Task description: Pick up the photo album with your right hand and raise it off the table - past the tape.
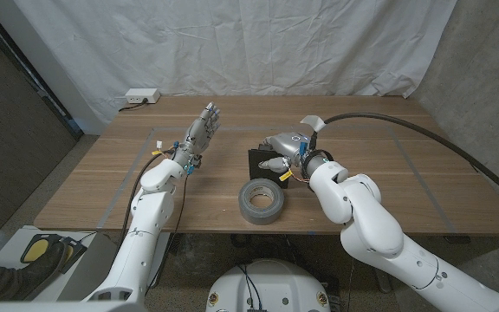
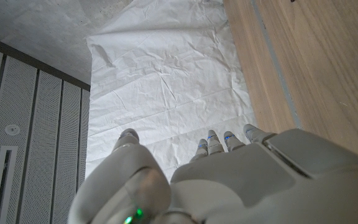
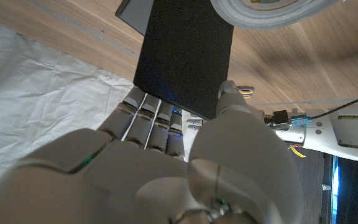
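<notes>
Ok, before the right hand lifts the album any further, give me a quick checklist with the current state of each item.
1. Right hand has a hold on the photo album: ok; in the right wrist view its fingers lie under one edge and the thumb presses on top.
2. Album off the table: cannot tell; no gap is clear in any view.
3. Roll of tape apart from the album: ok; it lies flat just in front, nearer the robot.
4. Left hand out of the way: ok; raised, holding nothing, well to the left.
5. Cable behind the right arm free of the album: ok.
</notes>
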`<state>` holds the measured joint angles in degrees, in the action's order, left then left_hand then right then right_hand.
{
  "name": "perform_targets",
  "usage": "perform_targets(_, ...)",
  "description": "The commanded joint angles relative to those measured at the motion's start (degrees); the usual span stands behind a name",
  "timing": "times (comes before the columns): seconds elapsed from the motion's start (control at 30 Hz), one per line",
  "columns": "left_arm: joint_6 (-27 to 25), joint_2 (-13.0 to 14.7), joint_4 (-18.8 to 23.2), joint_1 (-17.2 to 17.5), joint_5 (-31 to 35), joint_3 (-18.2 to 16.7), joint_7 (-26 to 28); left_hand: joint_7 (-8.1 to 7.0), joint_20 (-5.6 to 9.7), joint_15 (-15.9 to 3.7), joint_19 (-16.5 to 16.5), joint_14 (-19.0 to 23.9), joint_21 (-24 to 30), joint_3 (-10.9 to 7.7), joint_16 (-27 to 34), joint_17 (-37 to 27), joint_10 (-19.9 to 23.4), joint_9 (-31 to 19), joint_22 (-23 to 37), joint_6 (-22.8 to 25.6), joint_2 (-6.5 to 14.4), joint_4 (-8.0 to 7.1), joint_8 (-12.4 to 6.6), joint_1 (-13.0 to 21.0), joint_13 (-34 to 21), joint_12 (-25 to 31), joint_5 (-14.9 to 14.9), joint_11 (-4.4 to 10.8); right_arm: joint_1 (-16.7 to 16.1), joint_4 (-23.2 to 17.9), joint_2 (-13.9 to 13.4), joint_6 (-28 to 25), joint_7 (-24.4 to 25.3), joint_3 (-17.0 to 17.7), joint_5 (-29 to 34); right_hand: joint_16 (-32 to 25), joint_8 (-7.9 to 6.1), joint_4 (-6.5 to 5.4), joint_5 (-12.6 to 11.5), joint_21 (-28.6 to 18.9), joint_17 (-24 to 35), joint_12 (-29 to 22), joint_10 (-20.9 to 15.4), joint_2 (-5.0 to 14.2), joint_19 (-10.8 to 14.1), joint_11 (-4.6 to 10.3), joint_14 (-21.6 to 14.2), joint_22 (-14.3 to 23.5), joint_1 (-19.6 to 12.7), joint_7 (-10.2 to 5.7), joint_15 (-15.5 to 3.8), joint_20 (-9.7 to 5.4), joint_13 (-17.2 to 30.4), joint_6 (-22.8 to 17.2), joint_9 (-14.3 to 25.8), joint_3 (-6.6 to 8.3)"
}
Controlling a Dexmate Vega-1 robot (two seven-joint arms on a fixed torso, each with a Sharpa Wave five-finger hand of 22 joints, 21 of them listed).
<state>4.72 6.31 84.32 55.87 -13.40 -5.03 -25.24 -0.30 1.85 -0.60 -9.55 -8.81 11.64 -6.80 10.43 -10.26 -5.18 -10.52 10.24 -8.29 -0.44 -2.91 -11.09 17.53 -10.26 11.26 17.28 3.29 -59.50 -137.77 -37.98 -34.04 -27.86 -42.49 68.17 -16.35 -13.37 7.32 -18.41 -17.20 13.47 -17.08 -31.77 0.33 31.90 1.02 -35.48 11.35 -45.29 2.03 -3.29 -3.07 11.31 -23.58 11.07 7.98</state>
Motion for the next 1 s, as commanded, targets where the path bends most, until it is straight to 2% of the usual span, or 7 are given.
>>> perform_targets(0.03,-0.02,-0.04,-0.13,0.18,-0.24,-0.07,-0.34,0.36,3.25,0.08,-0.88,-0.46,-0.02,0.38,0.16,-0.09,-0.32,-0.15,0.36,-0.27,-0.02,-0.07,-0.08,0.55,-0.30,0.17,-0.23,0.07,-0.46,0.34,0.54,0.28,0.14,0.34,0.46,-0.47,-0.55,-0.02,0.46,-0.53,0.40,-0.68,-1.24,0.40,0.80,0.14,-1.26,0.23,-0.78,-0.28,-3.02,-0.36,0.14,-1.41,0.22,-0.02)
perform_targets(0.4,-0.05,-0.28,0.19,0.69,-0.23,-0.10,-0.15,0.40,3.24,0.12,-0.89,-0.51,-0.01,0.50,0.15,-0.09,-0.31,-0.15,0.36,-0.26,0.04,-0.09,-0.09,0.59,-0.30,0.19,-0.27,0.00,-0.93,0.37,0.60,0.24,0.78,0.60,0.38,-1.11,-1.07,-0.07,0.82,-1.08,0.83,-1.48,-4.02,1.15,2.37,1.14,-3.60,0.37,-1.53,-1.01,-3.98,-0.88,0.12,-3.91,0.26,0.04)
perform_targets(0.57,-0.08,-0.39,0.28,0.91,-0.32,-0.13,-0.18,0.39,3.24,0.12,-0.89,-0.48,0.00,0.54,0.17,-0.09,-0.33,-0.15,0.36,-0.25,0.06,-0.10,-0.09,0.60,-0.30,0.19,-0.28,0.07,-0.94,0.47,0.57,0.26,0.97,0.48,0.98,-1.43,-1.59,0.03,1.11,-1.57,0.87,-1.98,-5.89,1.25,3.62,1.09,-5.07,0.45,-1.99,-1.87,-4.92,-1.44,0.06,-5.97,0.27,-0.02)
perform_targets(0.63,0.04,-0.37,0.31,1.02,-0.31,-0.14,-0.24,0.38,3.25,0.07,-0.90,-0.47,0.00,0.56,0.17,-0.09,-0.32,-0.15,0.36,-0.24,0.07,-0.10,-0.09,0.61,-0.30,0.19,-0.29,0.01,-0.86,0.53,0.63,0.31,0.72,0.46,1.11,-1.63,-1.68,0.03,1.23,-1.78,0.88,-2.10,-6.49,1.33,4.15,1.46,-5.85,0.47,-2.14,-1.89,-5.23,-2.19,0.03,-6.53,0.28,-0.04)
perform_targets(0.77,-0.21,-0.39,0.50,1.28,-0.33,-0.24,-0.11,0.41,3.20,0.03,-0.91,-0.49,0.01,0.60,0.17,-0.09,-0.30,-0.15,0.36,-0.26,0.09,-0.11,-0.09,0.63,-0.30,0.20,-0.30,-0.01,-0.75,0.86,0.78,0.51,0.71,0.39,1.40,-1.58,-1.78,0.08,1.34,-1.85,0.88,-2.29,-7.29,1.43,4.32,1.46,-6.05,0.50,-2.40,-2.20,-5.31,-2.67,0.00,-7.17,0.28,-0.02)
perform_targets(1.0,-0.15,-0.40,0.31,1.24,-0.44,-0.41,-0.26,0.40,3.18,0.04,-0.90,-0.46,0.03,0.69,0.19,-0.09,-0.29,-0.15,0.36,-0.21,0.13,-0.12,-0.10,0.66,-0.30,0.21,-0.33,0.05,-0.51,1.80,1.23,0.71,1.45,0.26,1.78,-1.89,-2.05,0.46,1.54,-2.07,0.88,-2.55,-8.98,2.23,4.80,2.32,-7.72,0.59,-3.86,-3.16,-7.06,-3.57,-0.09,-8.89,0.30,0.46)
